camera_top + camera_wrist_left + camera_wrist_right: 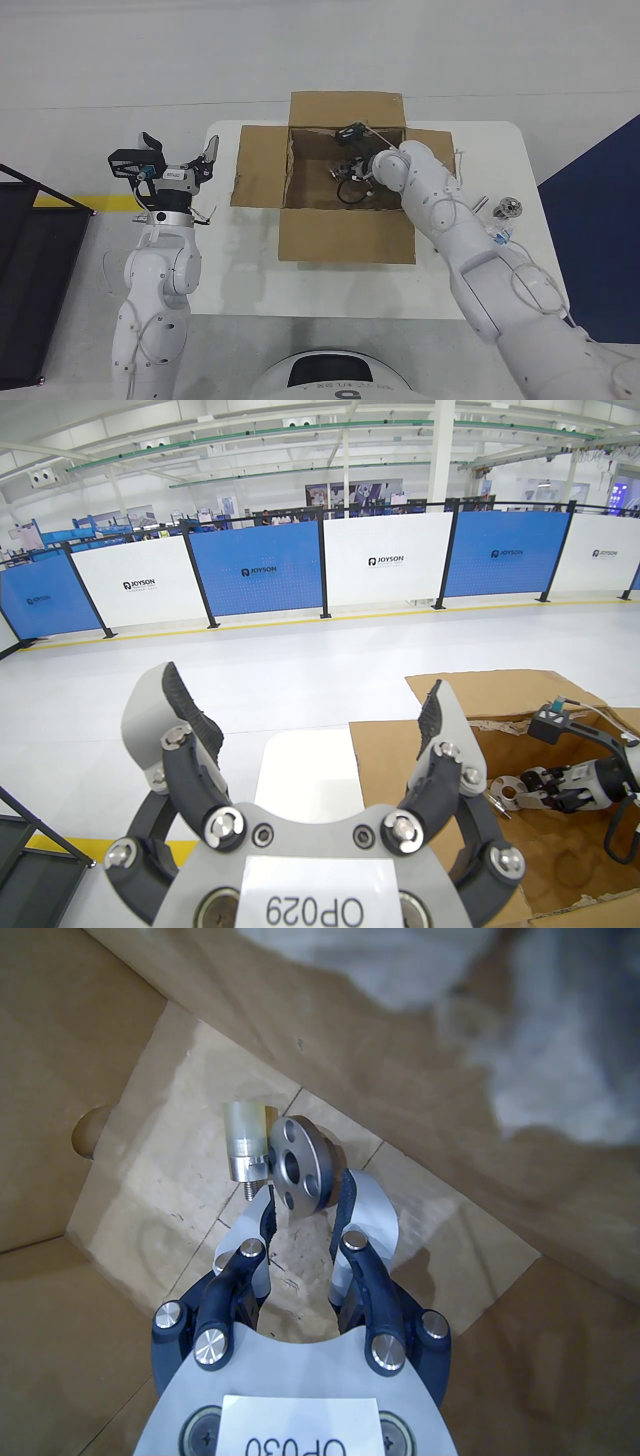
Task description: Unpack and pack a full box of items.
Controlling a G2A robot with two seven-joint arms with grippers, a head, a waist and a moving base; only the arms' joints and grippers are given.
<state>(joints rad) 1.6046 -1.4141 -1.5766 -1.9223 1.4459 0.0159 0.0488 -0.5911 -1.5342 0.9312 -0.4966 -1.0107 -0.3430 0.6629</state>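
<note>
An open cardboard box stands on the white table. My right arm reaches down into the box. Its gripper is part open at the lower rim of a round metal flange with bolt holes, just above the box floor. A short cylindrical fitting with a threaded stud stands right beside the flange, touching it. The left wrist view shows the right gripper at the flange inside the box. My left gripper hangs open and empty past the table's left edge, fingers spread wide.
Two small metal parts lie on the table to the right of the box. The box flaps stand open on all sides. A black rack is on the floor at the far left. The table's front strip is bare.
</note>
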